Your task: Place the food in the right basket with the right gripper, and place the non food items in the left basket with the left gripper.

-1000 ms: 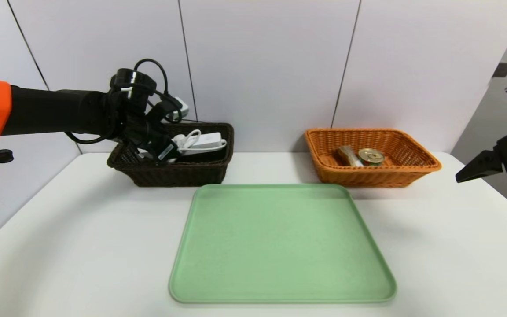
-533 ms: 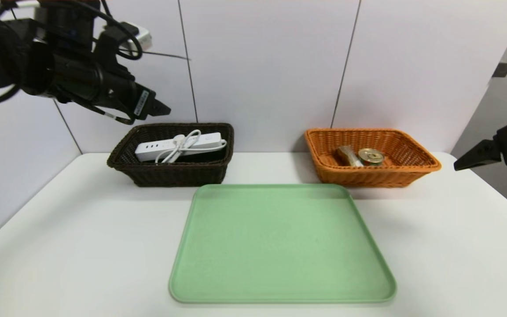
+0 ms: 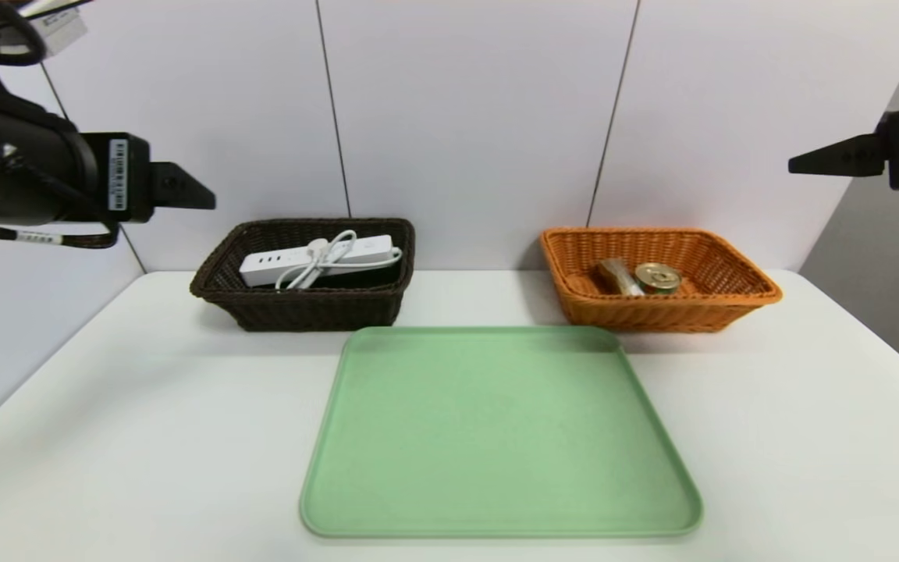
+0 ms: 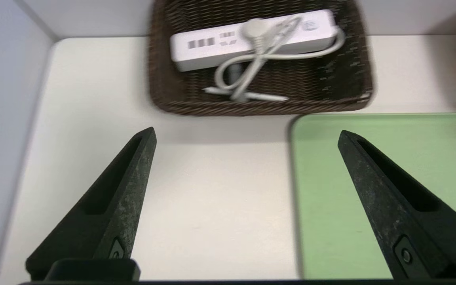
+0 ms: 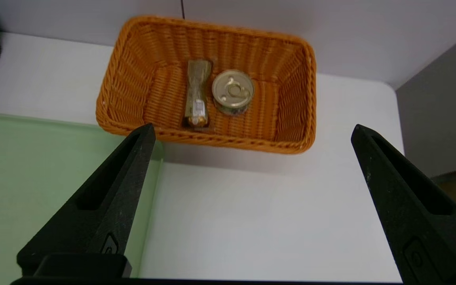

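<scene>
With strip (image 3: 317, 259) dropped in left basket (image 3: 301, 308) at surface's far edge: left hand (image 4: 247, 138) lifted clear, fingers apart, empty. Right hand (image 5: 251, 134) raised, apart. Tray (image 3: 496, 437) bare; sorting likely done.

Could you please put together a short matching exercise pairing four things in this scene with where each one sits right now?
Things:
1. power strip
2. tin can
3. green tray
4. left claw

Places:
A. in the orange basket
B. raised in the air, open, above the table's left side
C. in the dark brown basket
D. flat on the table, in front of both baskets

Pairs: 1-C, 2-A, 3-D, 4-B
</scene>
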`<state>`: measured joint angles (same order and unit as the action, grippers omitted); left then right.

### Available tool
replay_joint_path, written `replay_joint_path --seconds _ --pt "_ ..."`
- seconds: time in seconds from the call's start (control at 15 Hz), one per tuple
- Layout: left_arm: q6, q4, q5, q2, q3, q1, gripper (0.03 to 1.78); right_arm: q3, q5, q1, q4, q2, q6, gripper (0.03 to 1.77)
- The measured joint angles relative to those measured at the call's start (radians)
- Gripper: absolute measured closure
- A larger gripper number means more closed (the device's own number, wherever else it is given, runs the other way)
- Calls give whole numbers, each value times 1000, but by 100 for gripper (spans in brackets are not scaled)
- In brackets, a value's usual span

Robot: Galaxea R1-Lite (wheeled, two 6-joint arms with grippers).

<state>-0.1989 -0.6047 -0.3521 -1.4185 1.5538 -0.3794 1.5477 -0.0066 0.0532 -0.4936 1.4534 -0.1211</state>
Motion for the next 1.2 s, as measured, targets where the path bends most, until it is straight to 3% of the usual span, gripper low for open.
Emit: replay_joint_path --seconds 0.13,0.27,0.47,0.87,1.0,1.2 --pt "9 -21 -124 79 -48 2 17 -46 -22 7 9 -48 -6 9" --pt "11 -27 -158 170 -84 67 15 -120 -66 11 14 -126 -4 9" --pt "14 -29 -167 353 -180 175 14 -287 -100 -1 27 -302 5 9" --pt "56 -23 -167 875 -639 237 12 -775 -99 -78 224 -755 37 9" --pt "30 -24 -167 1017 -767 254 12 -887 -77 -93 266 -909 60 9" --pt "-44 -20 -166 1105 -846 269 12 -1021 -22 -102 284 -1087 92 9"
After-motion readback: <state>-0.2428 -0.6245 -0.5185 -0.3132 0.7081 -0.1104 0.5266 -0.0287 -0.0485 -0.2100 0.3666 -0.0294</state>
